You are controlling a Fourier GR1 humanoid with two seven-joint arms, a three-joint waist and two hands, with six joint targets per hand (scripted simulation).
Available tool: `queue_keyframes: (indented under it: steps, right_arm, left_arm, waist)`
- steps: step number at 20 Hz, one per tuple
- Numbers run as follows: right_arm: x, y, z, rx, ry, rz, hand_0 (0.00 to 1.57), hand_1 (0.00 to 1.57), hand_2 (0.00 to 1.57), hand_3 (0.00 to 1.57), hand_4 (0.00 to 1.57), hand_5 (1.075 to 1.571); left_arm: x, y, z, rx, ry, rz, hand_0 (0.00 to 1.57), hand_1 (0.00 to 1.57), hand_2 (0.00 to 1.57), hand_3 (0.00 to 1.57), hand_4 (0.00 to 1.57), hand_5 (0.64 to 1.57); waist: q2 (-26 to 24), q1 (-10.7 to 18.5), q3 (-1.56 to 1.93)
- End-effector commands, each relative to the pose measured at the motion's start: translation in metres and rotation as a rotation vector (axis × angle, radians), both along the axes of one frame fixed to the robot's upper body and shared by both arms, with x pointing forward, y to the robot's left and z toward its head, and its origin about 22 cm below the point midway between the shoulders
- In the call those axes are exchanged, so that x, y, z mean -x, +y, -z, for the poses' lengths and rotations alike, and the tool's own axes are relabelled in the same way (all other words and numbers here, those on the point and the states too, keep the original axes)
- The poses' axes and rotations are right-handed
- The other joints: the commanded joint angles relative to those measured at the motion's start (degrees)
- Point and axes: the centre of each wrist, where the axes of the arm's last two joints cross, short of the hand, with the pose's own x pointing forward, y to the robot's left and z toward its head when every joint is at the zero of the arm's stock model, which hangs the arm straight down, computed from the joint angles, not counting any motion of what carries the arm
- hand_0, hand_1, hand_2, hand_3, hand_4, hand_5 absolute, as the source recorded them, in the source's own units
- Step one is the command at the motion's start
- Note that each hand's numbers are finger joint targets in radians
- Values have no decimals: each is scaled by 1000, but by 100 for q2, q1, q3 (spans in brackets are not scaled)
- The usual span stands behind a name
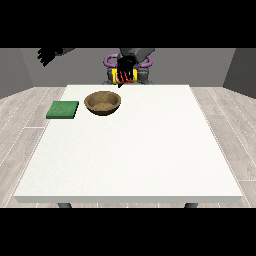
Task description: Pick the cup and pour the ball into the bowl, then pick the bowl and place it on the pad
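In the front view we see the hand at the view's right (125, 67) raised above the table's (130, 160) far edge at about twelve o'clock, fingers curled round the yellow-and-red cup (123, 77), which is lifted just beyond the wooden bowl (103, 103); we cannot tell which way its long axis points. The hand at the view's left (48, 55) hangs at ten o'clock off the table, holding nothing, fingers seemingly relaxed. The brown, round bowl sits upright, the flat green pad (63, 110) just beside it at nine o'clock.
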Motion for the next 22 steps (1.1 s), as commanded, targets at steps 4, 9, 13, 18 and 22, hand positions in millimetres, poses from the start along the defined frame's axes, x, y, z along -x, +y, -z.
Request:
queue_keyframes:
  steps: [4,9,13,18,22]
  right_arm:
    - [-14,13,-2,-10,-12,-31,0,0,0,0,681,1562]
    - [-4,-15,-4,4,-67,66,0,0,0,0,691,1563]
    - [4,-17,-1,17,-20,65,0,0,0,0,714,1565]
    - [-9,6,4,-27,1,71,0,0,0,0,716,1570]
    - [-10,14,13,-61,-21,90,0,0,0,0,698,1569]
  left_arm:
    - [10,-30,-21,-205,5,79,0,0,1127,1452,852,1571]
    - [14,-35,-38,-52,-60,69,0,0,1149,1442,897,1571]
    - [14,9,-25,225,-23,52,0,0,1571,1194,1140,1557]
    - [13,19,-54,741,-118,78,1101,1101,1300,994,1271,1570]
    - [16,23,-110,1247,-174,94,0,0,0,0,704,1556]
  waist:
    - [159,-118,-4]
    - [368,363,-4]
    - [316,507,-13]
    - [970,943,-53]
    - [1332,1042,-109]
